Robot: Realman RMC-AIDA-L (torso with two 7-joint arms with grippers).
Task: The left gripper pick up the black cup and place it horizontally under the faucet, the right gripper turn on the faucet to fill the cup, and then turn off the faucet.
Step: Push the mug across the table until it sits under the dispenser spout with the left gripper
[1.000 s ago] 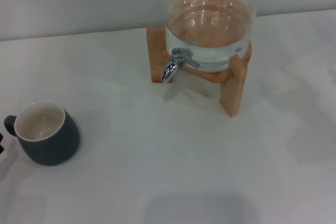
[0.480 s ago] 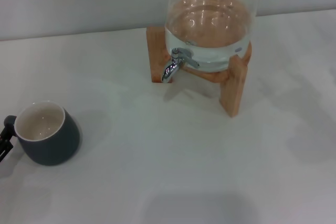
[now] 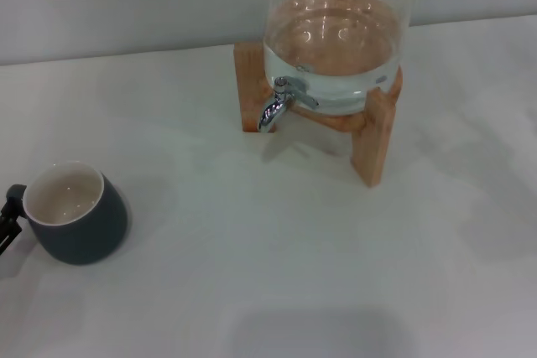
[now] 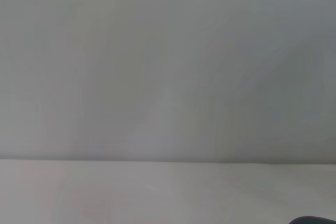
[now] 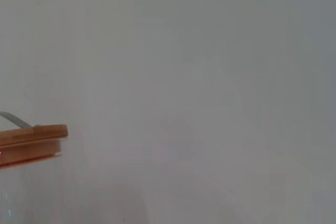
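The black cup [image 3: 77, 222] stands upright on the white table at the lower left of the head view, its cream inside showing and its small loop handle turned toward the left edge. A thin black part of my left gripper [image 3: 7, 228] pokes in at that edge, right beside the handle; the rest of it is out of frame. The chrome faucet [image 3: 273, 105] juts from the front of the glass water dispenser [image 3: 336, 48], far to the cup's right and further back. My right gripper shows in no view.
The dispenser is about half full of water and sits on a wooden stand [image 3: 375, 136]. Its wooden lid [image 5: 31, 141] shows in the right wrist view against a plain wall. A white tabletop [image 3: 294, 266] lies between cup and faucet.
The black part of my left gripper has come a little further in from the left edge, up to the cup's handle. The cup and the faucet have not moved.
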